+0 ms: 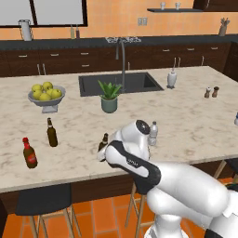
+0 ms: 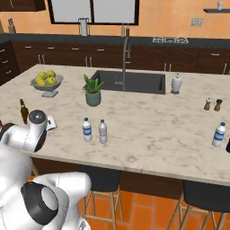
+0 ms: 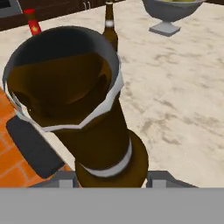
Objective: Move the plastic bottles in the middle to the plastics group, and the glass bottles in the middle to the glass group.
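Observation:
A slim dark brown glass bottle (image 3: 87,109) looms large in the hand view, and my gripper (image 3: 111,180) is shut on it, one fingertip on each side. From the left base view this bottle (image 1: 104,141) shows near the counter's front edge, half hidden by my arm. Two clear plastic bottles, one blue-labelled (image 2: 87,130) and one plain (image 2: 103,131), stand side by side mid-counter. The glass group sits to the left: a plain brown bottle (image 1: 51,132) and a red-labelled bottle (image 1: 29,153). A bluish-labelled bottle (image 2: 218,134) of the plastics group stands far right.
A potted plant (image 1: 109,97) and the sink (image 1: 120,82) with its tap lie behind the middle. A fruit bowl (image 1: 46,95) stands back left, a white dispenser (image 1: 172,78) and two shakers (image 1: 211,92) back right. Stools stand under the counter's front edge.

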Robot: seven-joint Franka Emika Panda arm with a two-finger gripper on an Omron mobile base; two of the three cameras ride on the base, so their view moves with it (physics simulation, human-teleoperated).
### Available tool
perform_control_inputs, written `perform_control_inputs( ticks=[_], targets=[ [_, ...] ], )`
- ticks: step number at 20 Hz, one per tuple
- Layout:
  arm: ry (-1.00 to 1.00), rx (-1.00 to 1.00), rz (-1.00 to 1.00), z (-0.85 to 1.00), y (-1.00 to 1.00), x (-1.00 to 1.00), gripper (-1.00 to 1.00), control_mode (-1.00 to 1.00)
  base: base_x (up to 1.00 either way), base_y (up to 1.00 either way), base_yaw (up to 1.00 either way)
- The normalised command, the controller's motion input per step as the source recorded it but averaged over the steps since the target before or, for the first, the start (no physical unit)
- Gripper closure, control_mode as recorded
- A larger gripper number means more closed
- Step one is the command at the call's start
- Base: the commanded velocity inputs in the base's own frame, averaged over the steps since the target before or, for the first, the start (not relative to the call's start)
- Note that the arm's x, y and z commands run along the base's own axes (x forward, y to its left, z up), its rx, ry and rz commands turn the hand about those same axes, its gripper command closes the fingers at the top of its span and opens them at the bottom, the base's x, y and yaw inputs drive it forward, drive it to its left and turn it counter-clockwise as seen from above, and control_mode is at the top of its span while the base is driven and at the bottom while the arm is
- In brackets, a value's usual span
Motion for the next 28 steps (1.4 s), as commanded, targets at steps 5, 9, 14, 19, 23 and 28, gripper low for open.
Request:
perform_control_inputs(
  ticks=[5,9,14,19,23,28],
  targets=[
    [0.0,0.0,0.1,0.11,0.87,0.28,1.0,-1.0,0.0,0.0,0.0],
    [0.01,0.0,0.05,0.16,0.69,0.31,1.0,-1.0,0.0,0.0,0.0],
    [0.17,-0.03,0.02,0.43,0.64,0.16,1.0,-1.0,0.0,0.0,0.0],
    [0.1,-0.02,0.01,0.02,0.54,0.19,1.0,-1.0,0.0,0.0,0.0],
    [-0.06,0.0,0.0,0.0,0.47,0.23,1.0,-1.0,0.0,0.0,0.0],
    [0.0,0.0,0.0,-0.01,0.27,0.21,1.0,-1.0,0.0,0.0,0.0]
  ],
)
